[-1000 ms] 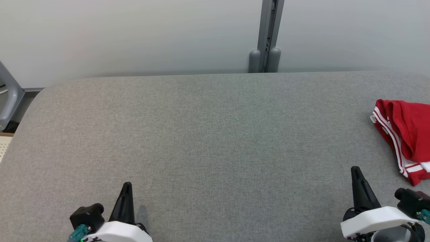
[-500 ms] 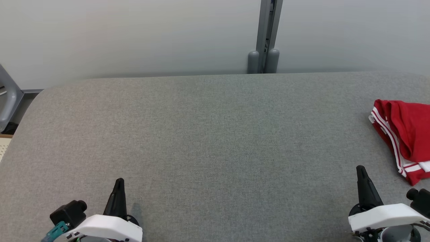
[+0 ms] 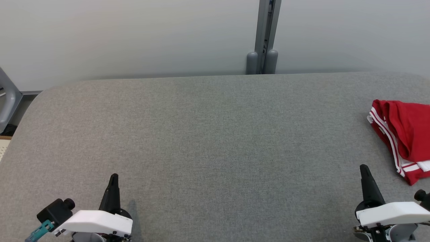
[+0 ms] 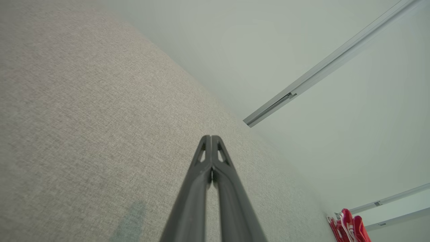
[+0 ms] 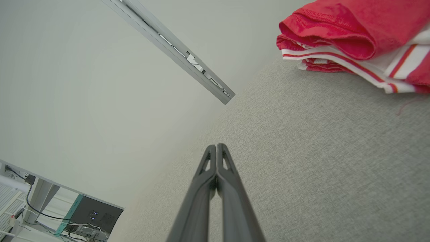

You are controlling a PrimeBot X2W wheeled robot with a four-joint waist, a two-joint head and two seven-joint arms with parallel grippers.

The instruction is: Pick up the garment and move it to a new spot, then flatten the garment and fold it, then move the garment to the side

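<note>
Held the left end effector (image 3: 113, 178) and right end effector (image 3: 363, 168) pinched fully together on nothing, near the front corners of the tabletop (image 3: 215, 134), with the folded red garment (image 3: 406, 134) lying at the right edge.

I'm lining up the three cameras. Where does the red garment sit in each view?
Head view: red garment at the right edge, mid-height, on the grey table.
Left wrist view: garment small, in the bottom right corner.
Right wrist view: garment large, in the top right corner.
Shared landmark: the grey wall rail, ending at the table's far edge.
</note>
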